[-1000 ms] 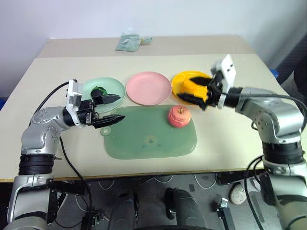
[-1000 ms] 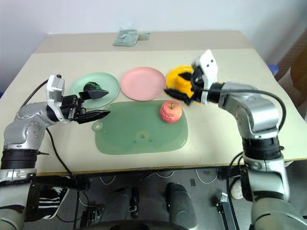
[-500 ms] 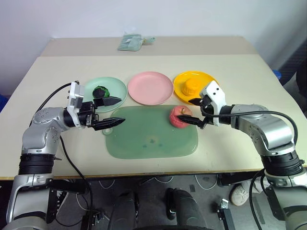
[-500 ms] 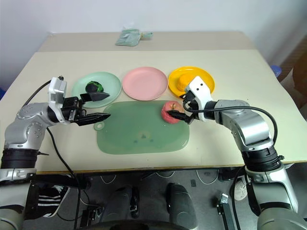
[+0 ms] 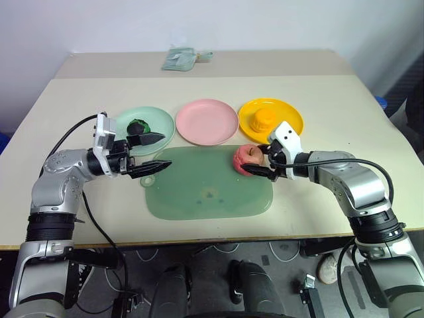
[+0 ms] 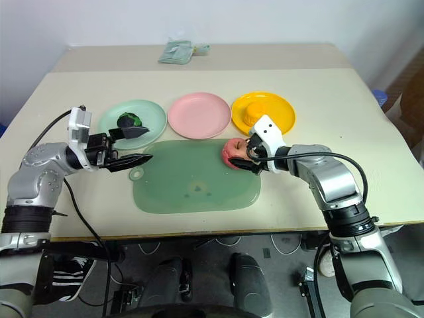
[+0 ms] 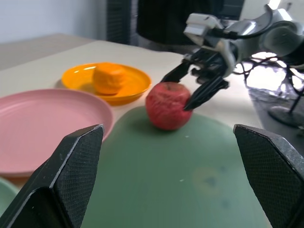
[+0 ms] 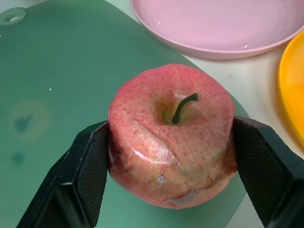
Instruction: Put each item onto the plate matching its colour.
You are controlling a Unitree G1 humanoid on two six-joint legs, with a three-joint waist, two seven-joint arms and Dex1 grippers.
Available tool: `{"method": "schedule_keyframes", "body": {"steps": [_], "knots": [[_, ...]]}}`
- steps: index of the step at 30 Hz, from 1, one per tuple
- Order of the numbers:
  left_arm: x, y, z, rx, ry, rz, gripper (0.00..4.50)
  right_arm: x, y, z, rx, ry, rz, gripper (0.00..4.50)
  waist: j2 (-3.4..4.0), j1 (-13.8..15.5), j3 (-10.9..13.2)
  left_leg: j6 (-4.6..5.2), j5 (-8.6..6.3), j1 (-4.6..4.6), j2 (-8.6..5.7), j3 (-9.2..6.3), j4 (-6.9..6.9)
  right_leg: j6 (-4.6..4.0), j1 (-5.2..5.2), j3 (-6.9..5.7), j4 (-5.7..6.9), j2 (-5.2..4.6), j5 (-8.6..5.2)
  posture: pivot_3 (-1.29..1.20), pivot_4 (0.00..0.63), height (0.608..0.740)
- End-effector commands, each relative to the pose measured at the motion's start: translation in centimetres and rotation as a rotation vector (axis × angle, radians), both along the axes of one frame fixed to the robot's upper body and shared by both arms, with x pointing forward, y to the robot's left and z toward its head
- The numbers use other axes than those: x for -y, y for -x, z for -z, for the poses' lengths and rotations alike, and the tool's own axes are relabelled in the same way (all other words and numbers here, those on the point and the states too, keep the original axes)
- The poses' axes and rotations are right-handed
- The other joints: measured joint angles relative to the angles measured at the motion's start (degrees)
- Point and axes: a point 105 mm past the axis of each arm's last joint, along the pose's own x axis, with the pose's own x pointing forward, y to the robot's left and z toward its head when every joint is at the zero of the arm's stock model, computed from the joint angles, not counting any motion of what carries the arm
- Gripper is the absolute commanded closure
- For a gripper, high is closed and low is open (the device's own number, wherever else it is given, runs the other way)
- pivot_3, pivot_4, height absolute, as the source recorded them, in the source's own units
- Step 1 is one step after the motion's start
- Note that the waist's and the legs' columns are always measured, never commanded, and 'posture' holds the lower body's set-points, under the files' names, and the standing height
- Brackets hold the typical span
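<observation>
apple (image 5: 246, 159) on mat (image 5: 199, 192), plates (image 5: 205, 121) behind

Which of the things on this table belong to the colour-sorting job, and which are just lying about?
Job: apple, orange toy, green-black toy; pink plate, yellow plate, mint plate.
Lying about: translucent green mat, small pale green cloth.

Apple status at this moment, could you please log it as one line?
apple: on green mat | right claw: shut on apple | pink plate: empty | left claw: open

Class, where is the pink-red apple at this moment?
The apple sits on the green mat's far right corner, between the right end effector's fingers, just in front of the pink plate and yellow plate.
</observation>
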Motion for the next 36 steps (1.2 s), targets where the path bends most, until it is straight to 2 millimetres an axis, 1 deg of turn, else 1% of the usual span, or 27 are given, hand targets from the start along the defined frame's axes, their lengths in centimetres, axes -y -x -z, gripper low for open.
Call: {"method": "schedule_keyframes", "body": {"steps": [1,2,4,5,7,11,12,15,17,19,21,22,24,26,28,30,32,34,36], "knots": [[-0.9,-1.0,-0.8,0.046,0.033,-0.106,0.00,-1.8,-0.9,-5.5,0.163,-0.121,-0.028,1.29,0.01,-0.18,0.01,0.00,0.00,-0.01,0.00,0.01,0.00,0.03,-0.02,0.00,0.01,0.00,0.02,0.00,0.150,0.740],[-1.2,-1.7,-0.7,0.038,0.047,-0.168,0.00,-2.6,-1.7,-6.8,0.215,-0.140,-0.021,1.29,0.02,-0.24,0.01,0.00,0.00,-0.01,0.01,0.03,0.00,0.09,-0.05,0.01,0.02,0.01,0.07,0.00,0.150,0.740],[-1.7,-2.7,-0.4,0.039,0.046,-0.259,0.00,-4.0,-3.2,-8.2,0.281,-0.162,0.009,1.29,0.02,-0.33,0.01,0.00,0.00,-0.01,0.01,0.03,0.01,0.11,-0.07,0.01,0.06,0.02,0.08,0.00,0.150,0.740],[-1.7,-2.9,-0.2,0.039,0.043,-0.283,0.00,-4.5,-3.8,-8.5,0.296,-0.169,0.020,1.29,0.02,-0.27,0.01,0.00,0.00,0.00,0.02,0.02,0.01,0.11,-0.07,0.01,0.07,0.05,0.08,0.00,0.150,0.740],[-1.6,-3.0,0.1,0.031,0.043,-0.296,0.00,-5.3,-4.7,-8.6,0.312,-0.166,0.033,1.29,-0.01,-0.07,-0.01,0.00,0.00,-0.01,0.03,0.00,-0.02,0.11,-0.06,0.00,0.08,0.05,0.08,0.00,0.150,0.740],[-1.4,-3.2,0.3,0.052,0.057,-0.354,0.00,-9.5,-7.5,-7.7,0.349,-0.152,0.054,1.29,-0.02,-0.16,-0.01,0.00,0.00,-0.05,-0.01,0.12,-0.04,0.13,-0.05,0.00,0.02,-0.05,0.09,0.00,0.150,0.740],[-1.4,-3.3,0.2,0.064,0.057,-0.376,0.00,-10.1,-7.9,-7.5,0.347,-0.154,0.059,1.29,-0.02,-0.25,-0.01,0.00,0.00,-0.05,-0.01,0.14,-0.03,0.13,-0.05,0.01,0.01,-0.05,0.09,0.00,0.150,0.740],[-1.6,-3.3,0.1,0.071,0.071,-0.410,0.00,-10.8,-9.2,-6.4,0.353,-0.119,0.085,1.29,-0.01,-0.12,0.00,-0.01,0.01,-0.06,0.00,0.11,-0.03,0.13,-0.07,0.01,0.06,-0.03,0.10,0.00,0.150,0.740],[-1.5,-3.0,0.2,0.073,0.070,-0.409,0.00,-10.7,-9.9,-5.6,0.352,-0.088,0.112,1.29,-0.01,0.00,0.00,-0.01,0.01,-0.06,0.00,0.10,-0.03,0.13,-0.07,0.00,0.06,-0.04,0.10,0.00,0.150,0.740],[-1.4,-2.6,0.2,0.071,0.075,-0.397,0.00,-10.7,-10.2,-4.9,0.331,-0.088,0.119,1.29,-0.01,-0.06,-0.01,-0.02,0.01,-0.06,-0.01,0.11,-0.03,0.13,-0.05,0.00,0.05,-0.07,0.10,0.00,0.150,0.740],[-1.3,-2.4,0.2,0.073,0.076,-0.397,0.00,-11.0,-10.0,-4.4,0.299,-0.105,0.073,0.24,-0.01,-0.22,-0.01,-0.02,0.01,-0.05,-0.01,0.13,-0.03,0.13,-0.05,0.01,0.04,-0.07,0.10,0.00,0.150,0.740],[-1.3,-2.2,0.1,0.073,0.079,-0.391,0.00,-11.1,-9.9,-4.3,0.302,-0.107,0.060,0.04,0.01,-0.30,0.00,-0.02,0.01,-0.05,0.00,0.11,-0.03,0.13,-0.05,0.00,0.05,-0.05,0.10,0.00,0.150,0.740],[-1.1,-2.0,0.1,0.066,0.088,-0.375,0.00,-11.0,-9.9,-4.6,0.326,-0.104,0.060,0.04,0.02,-0.39,0.01,-0.02,0.01,-0.05,0.01,0.11,-0.04,0.13,-0.07,0.01,0.08,-0.04,0.10,0.00,0.150,0.740],[-1.0,-1.8,0.0,0.079,0.090,-0.362,0.00,-10.7,-9.9,-5.7,0.380,-0.122,0.062,0.04,0.02,-0.42,0.01,-0.02,0.01,-0.04,0.03,0.10,-0.04,0.13,-0.07,0.00,0.08,-0.02,0.10,0.00,0.150,0.740],[-0.7,-1.3,-0.2,0.069,0.112,-0.323,0.00,-10.1,-9.3,-7.5,0.384,-0.243,0.043,0.04,0.02,-0.41,0.01,-0.02,0.01,-0.04,0.03,0.10,-0.04,0.13,-0.07,0.01,0.08,-0.02,0.10,0.00,0.150,0.740],[-0.3,-0.4,-0.7,0.079,0.138,-0.247,0.00,-9.5,-7.4,-9.3,0.418,-0.348,-0.048,0.04,0.02,-0.26,0.01,-0.02,0.01,-0.05,0.03,0.10,-0.07,0.13,-0.07,0.01,0.06,-0.03,0.10,0.00,0.150,0.740],[-0.4,0.2,-1.2,0.076,0.147,-0.195,0.00,-8.2,-5.0,-10.7,0.451,-0.434,-0.132,0.04,0.02,0.11,0.01,-0.02,0.01,-0.06,0.03,0.07,-0.08,0.13,-0.06,0.00,0.05,-0.05,0.10,0.00,0.150,0.740],[-0.5,0.5,-1.5,0.056,0.153,-0.151,0.00,-6.8,-2.2,-11.3,0.488,-0.461,-0.214,0.04,0.01,0.18,0.01,-0.02,0.01,-0.06,0.03,-0.01,-0.07,0.14,0.01,-0.06,0.02,-0.06,0.10,0.00,0.150,0.740],[-0.6,0.8,-1.8,0.053,0.159,-0.094,0.00,-5.0,0.3,-11.3,0.498,-0.458,-0.250,0.04,0.01,0.29,0.00,-0.03,0.01,-0.04,0.01,-0.02,-0.05,0.13,0.05,-0.07,0.00,-0.08,0.09,0.00,0.150,0.740]]}}
